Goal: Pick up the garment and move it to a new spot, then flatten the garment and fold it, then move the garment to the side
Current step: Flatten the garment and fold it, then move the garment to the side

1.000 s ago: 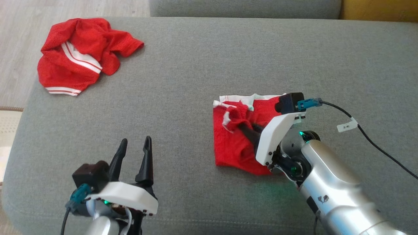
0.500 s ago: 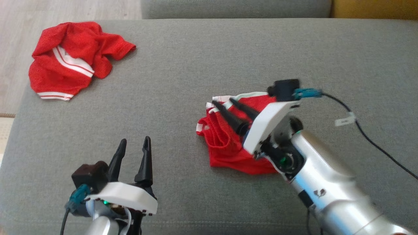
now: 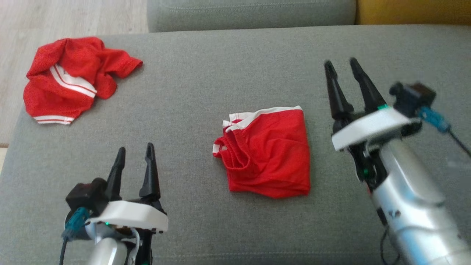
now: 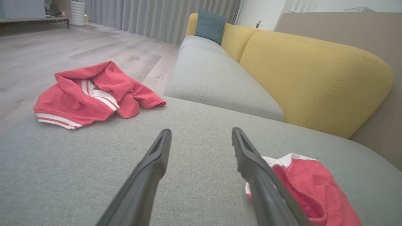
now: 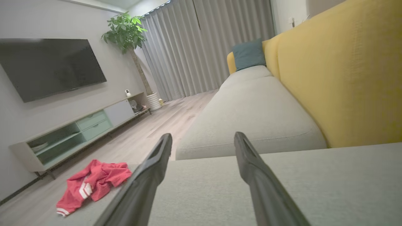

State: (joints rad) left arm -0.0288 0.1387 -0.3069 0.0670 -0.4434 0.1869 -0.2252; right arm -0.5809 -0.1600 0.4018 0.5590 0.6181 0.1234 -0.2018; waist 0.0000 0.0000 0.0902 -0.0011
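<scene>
Both grippers stood open and empty: left gripper (image 3: 135, 147) at the grey cushion's (image 3: 220, 81) near edge, right gripper (image 3: 340, 62) at its right. The folded garment (image 3: 268, 151) lay mid-cushion; shifting it aside would need pinching all layers.

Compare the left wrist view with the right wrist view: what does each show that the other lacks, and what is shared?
Left wrist view: the folded red mesh garment with white trim. Right wrist view: a black wall-mounted television. Shared: the crumpled red jersey with white stripes, the grey fabric sofa seat, the yellow backrest and a teal pillow.
</scene>
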